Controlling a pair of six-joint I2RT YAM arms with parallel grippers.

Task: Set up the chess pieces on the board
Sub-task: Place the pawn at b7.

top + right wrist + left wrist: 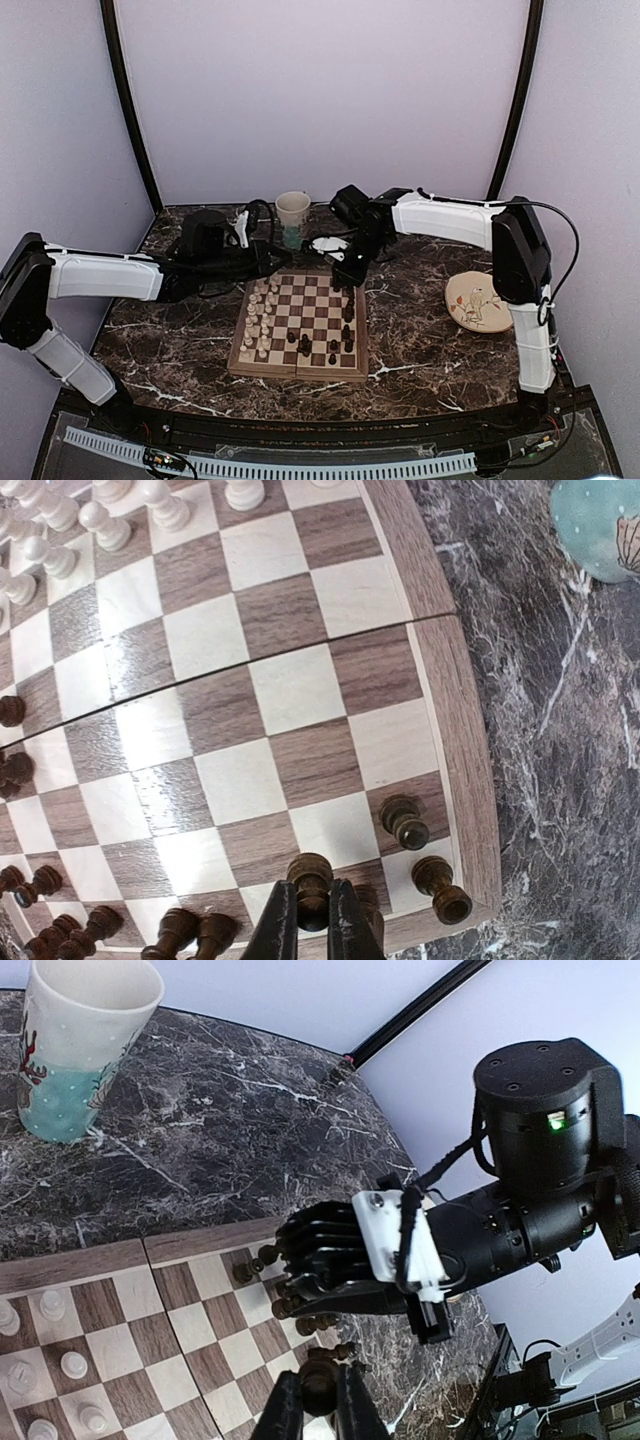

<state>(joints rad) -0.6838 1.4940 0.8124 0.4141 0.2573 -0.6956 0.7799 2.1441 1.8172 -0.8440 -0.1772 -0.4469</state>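
From the left edge, over the marble table (180, 340): left gripper (320, 1400), jaws pinched on a dark figurine (319, 1384), fingertips partly cut off by the bottom of the wrist view (from overhead, black on black, hard to read). Just beyond the far edge of the board (312, 305): cup (292, 214), upright, contents hidden. Board itself flat at table centre. Along its left side, white pieces (262, 320) in two files, kinds too small to name. Along its right side, dark pieces (346, 335), a few out of rank toward the middle, several cropped at the lower-left edge of the right wrist view. At the far-right corner: right gripper (312, 920), jaws clamped on a dark piece (310, 876), base concealed between the fingers, standing or lifted impossible to tell. Farthest right, well apart from the board: round plate (478, 302).
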